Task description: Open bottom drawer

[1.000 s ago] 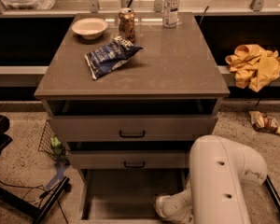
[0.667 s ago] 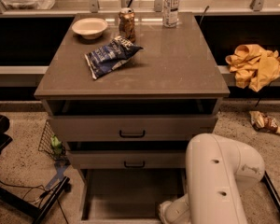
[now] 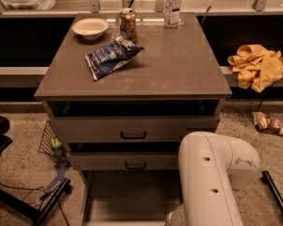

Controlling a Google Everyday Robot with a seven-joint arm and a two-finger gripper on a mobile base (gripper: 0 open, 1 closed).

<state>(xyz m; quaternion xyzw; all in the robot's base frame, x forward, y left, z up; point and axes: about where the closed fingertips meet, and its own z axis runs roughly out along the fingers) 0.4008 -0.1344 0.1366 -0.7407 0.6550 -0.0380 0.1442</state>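
The bottom drawer (image 3: 127,197) is being shown pulled out at the foot of the cabinet (image 3: 179,65), beneath the middle drawer (image 3: 132,160). The gripper (image 3: 172,219) is being held at its right front corner, largely hidden by the white arm (image 3: 207,178); its state cannot be told.

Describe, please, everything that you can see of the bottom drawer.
The bottom drawer is grey-brown, seemingly laminated board, and stands pulled well out toward the camera beneath the middle drawer. Its flat floor and left side wall show, with nothing on the visible floor. Its handle is out of view. The white arm hides its right side; the claw, mostly cut off at the picture's lower edge, sits by its right front corner, and contact cannot be told.
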